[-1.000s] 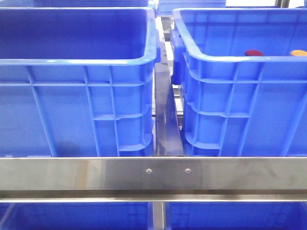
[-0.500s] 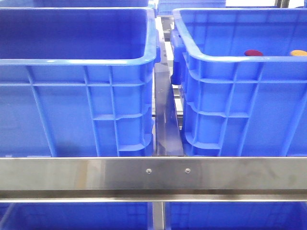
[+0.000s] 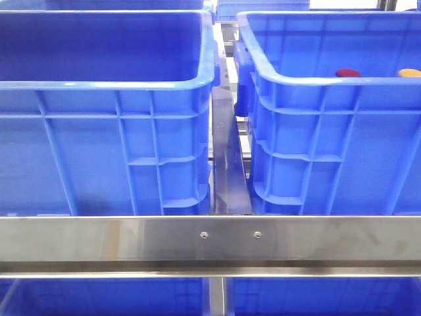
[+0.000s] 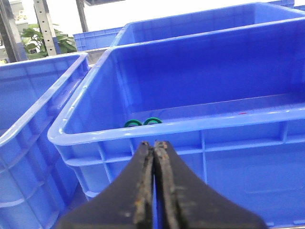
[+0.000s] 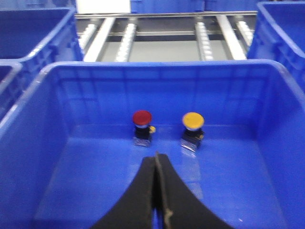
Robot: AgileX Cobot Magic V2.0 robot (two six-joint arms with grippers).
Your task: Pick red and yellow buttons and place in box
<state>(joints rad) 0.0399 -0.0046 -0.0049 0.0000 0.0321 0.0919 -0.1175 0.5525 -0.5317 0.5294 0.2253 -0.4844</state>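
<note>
**Both buttons sitting in the right-hand bin, grippers shut and holding nothing**

So here's how it looks. In the front view there are two big blue bins side by side behind a steel rail [image 3: 210, 238]. The left bin [image 3: 105, 118] fills the left half of the frame, and the right bin [image 3: 329, 131] fills the right half. Peeking over the right bin's rim, upper right of the frame, you can see the caps of the red button [image 3: 347, 72] and the yellow button [image 3: 410, 72].

In the right wrist view both stand upright on the bin floor, just in front of the far wall, side by side but apart, red toward frame left. The right gripper [image 5: 157, 160] hangs above that floor, jaws pressed together with nothing between them, aimed roughly between the two.

The left gripper [image 4: 154, 145] is also closed and empty, parked outside a bin's near wall. Two green rings [image 4: 143, 122] lie inside that bin.

Honestly can't tell which bin counts as "the box". If it's the right one, the buttons already lie where they should. If not, they're waiting for pickup.
</note>
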